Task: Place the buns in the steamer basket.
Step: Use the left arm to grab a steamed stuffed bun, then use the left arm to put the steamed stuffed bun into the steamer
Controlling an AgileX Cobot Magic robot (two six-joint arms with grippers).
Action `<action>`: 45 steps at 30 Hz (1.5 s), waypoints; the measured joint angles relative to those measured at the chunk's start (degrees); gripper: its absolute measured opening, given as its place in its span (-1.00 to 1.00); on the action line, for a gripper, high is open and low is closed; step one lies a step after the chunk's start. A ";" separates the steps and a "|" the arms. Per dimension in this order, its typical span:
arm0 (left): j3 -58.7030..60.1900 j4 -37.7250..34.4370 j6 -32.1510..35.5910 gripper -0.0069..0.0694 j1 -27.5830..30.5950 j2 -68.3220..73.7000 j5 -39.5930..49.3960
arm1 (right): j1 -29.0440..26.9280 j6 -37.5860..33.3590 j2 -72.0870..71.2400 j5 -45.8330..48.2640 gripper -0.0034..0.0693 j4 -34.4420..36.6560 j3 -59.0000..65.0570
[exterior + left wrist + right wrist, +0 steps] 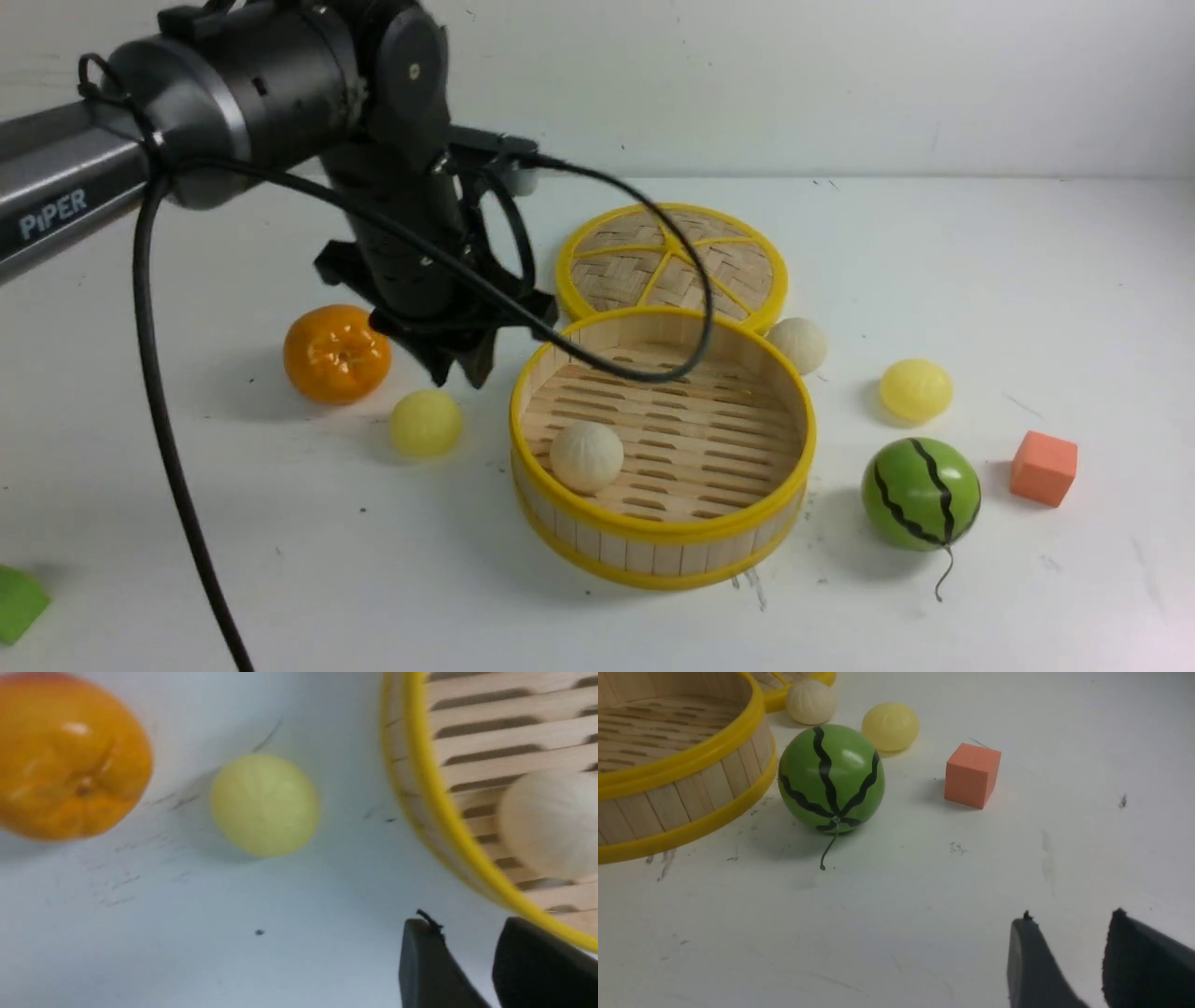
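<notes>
The steamer basket (653,532) stands mid-table with one off-white bun (585,455) lying on its slatted floor. A pale yellow bun (425,423) rests on the table just left of the basket. My left gripper (462,369) hovers above and between that bun and the basket's rim, open and holding nothing; the left wrist view shows its fingers apart (467,933) beside the rim (439,802). Another off-white bun (798,343) sits behind the basket's right side, and a second pale yellow bun (916,389) lies further right. My right gripper (1069,919) is open over bare table.
An orange (336,353) sits left of the left gripper. The woven lid (672,261) lies flat behind the basket. A green striped watermelon ball (920,493) and an orange-pink cube (1043,468) are to the basket's right. A green piece (17,602) lies at the near left edge.
</notes>
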 joint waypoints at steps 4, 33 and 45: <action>2.09 0.31 -0.06 -0.49 2.92 2.68 -3.23 | 0.00 0.00 0.00 0.00 -0.25 0.00 0.00; 1.79 2.22 -0.06 -0.85 4.48 8.32 -12.90 | 0.00 0.00 0.00 0.00 -0.25 0.00 0.00; -2.90 1.06 3.08 -0.85 -5.47 -2.73 -11.69 | 0.00 0.00 0.00 0.00 -0.25 0.00 0.00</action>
